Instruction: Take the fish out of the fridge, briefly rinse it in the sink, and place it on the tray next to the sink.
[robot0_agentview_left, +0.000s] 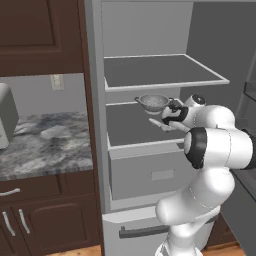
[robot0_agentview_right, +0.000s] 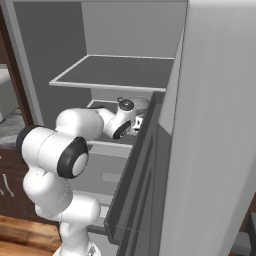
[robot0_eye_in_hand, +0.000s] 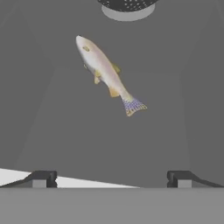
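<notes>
The fish (robot0_eye_in_hand: 105, 72), slim and silvery-white with a speckled tail, lies slantwise on a flat grey shelf inside the open fridge (robot0_agentview_left: 165, 70). In the hand view my gripper (robot0_eye_in_hand: 111, 179) is open, its fingertips (robot0_eye_in_hand: 43, 178) spread wide, short of the fish and apart from it, with nothing between them. From the base views the arm reaches into the middle shelf, the gripper (robot0_agentview_left: 167, 120) (robot0_agentview_right: 135, 125) just below a metal colander. The sink and the tray are out of view.
A perforated metal colander (robot0_agentview_left: 154, 102) (robot0_eye_in_hand: 127, 6) stands on the same shelf beyond the fish. A boxy drawer (robot0_agentview_left: 150, 172) and a dark bar handle (robot0_agentview_left: 142, 231) sit below. The open fridge door (robot0_agentview_right: 215, 150) walls off the right. A marble counter (robot0_agentview_left: 45, 145) lies left.
</notes>
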